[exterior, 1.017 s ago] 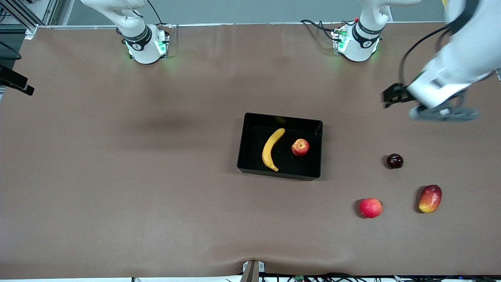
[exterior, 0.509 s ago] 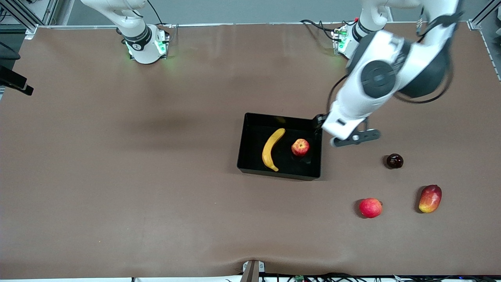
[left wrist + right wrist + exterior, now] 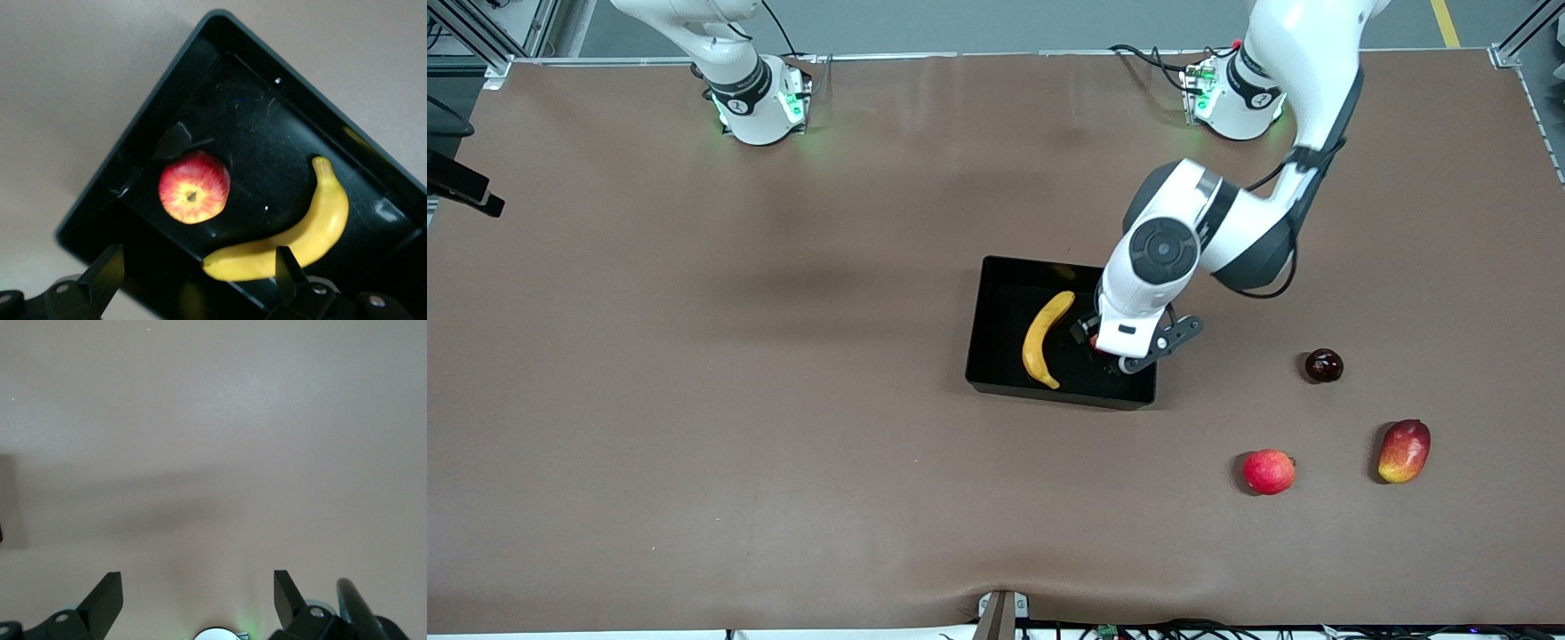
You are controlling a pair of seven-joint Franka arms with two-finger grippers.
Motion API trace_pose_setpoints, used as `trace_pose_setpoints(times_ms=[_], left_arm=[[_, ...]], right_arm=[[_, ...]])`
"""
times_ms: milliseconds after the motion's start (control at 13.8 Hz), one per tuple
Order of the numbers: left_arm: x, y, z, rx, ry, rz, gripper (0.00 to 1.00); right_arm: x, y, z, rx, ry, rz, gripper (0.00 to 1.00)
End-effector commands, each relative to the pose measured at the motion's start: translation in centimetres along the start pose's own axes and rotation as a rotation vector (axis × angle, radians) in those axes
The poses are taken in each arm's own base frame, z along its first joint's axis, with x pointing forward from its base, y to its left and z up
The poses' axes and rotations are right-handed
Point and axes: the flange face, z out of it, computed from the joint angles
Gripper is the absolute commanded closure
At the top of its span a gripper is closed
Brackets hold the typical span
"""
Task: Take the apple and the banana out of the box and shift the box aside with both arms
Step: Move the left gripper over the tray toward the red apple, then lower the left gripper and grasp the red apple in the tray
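A brown mat (image 3: 783, 400) covered the whole table, smooth but for a small ripple at its edge nearest the front camera, where a metal bracket (image 3: 1000, 613) stood. Above the mat's top edge ran a grey floor (image 3: 1005, 22) with a yellow line (image 3: 1445, 22). Soft shadows lay across the mat.

I get even, soft overhead light on my front feed, and the brown table (image 3: 694, 400) looks matte, with faint broad shadows. Green base lights tint the mat beside them. The box (image 3: 133, 167) floor throws small white glints in my left wrist view. My right wrist feed is pale with one diffuse shadow band.
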Motion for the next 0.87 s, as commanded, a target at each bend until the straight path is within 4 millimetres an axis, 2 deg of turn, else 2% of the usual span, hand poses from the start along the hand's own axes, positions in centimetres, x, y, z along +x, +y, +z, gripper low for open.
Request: trace_pose_setpoints(times_ms=[0, 291, 581, 654, 799], left_arm=[[0.5, 0.5, 2.8, 0.030, 0.070, -0.063, 0.00], [0.2, 1.2, 7.5, 0.065, 0.071, -0.093, 0.00], [0.3, 1.2, 10.8, 0.090, 0.050, -0.091, 0.00], [0.3, 1.2, 11.0, 0.093, 0.048, -0.090, 0.00], [0.7, 1.1, 10.7, 0.089, 0.049, -0.090, 0.61]], right_arm=[[0.2, 0.9, 0.2, 0.021, -0.001, 0.023, 0.00], [0.3, 1.0, 0.2, 0.027, -0.002, 0.025, 0.00], [0.3, 0.7, 0.2, 0.045, -0.002, 0.020, 0.00], [0.2, 0.6, 0.2, 0.047, -0.002, 0.018, 0.00], [0.2, 0.7, 0.3, 0.048, -0.010, 0.021, 0.00]])
